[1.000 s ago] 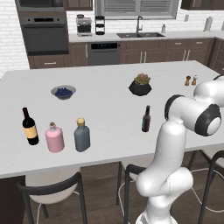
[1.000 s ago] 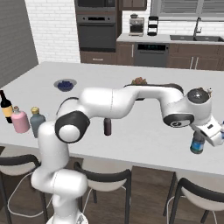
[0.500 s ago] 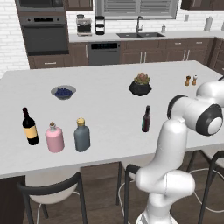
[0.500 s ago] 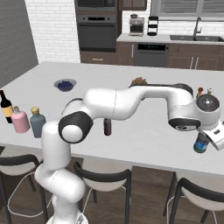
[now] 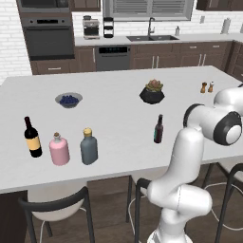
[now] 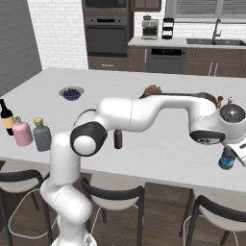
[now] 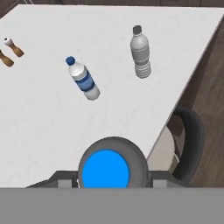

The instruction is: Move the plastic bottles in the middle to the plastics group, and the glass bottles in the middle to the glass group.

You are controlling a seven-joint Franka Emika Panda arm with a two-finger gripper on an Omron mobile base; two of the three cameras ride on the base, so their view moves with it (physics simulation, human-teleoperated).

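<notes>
My gripper is shut on the small clear plastic bottle with a blue label, held over the counter's right end. From above, its blue cap sits between my gripper jaws. Below stand the plastics group: a blue-labelled bottle and a clear ribbed bottle. The slim dark glass bottle stands mid-counter, partly behind my arm. At the left stand the yellow-labelled wine bottle, the pink bottle and the grey flask.
A bowl of blueberries and a potted succulent sit farther back on the counter. Two small shakers stand near the right end. A dark stool sits beyond the counter edge below the hand.
The arm has swung a little further right, carrying the plastic bottle toward the counter's right end. The other bottles have not moved.
</notes>
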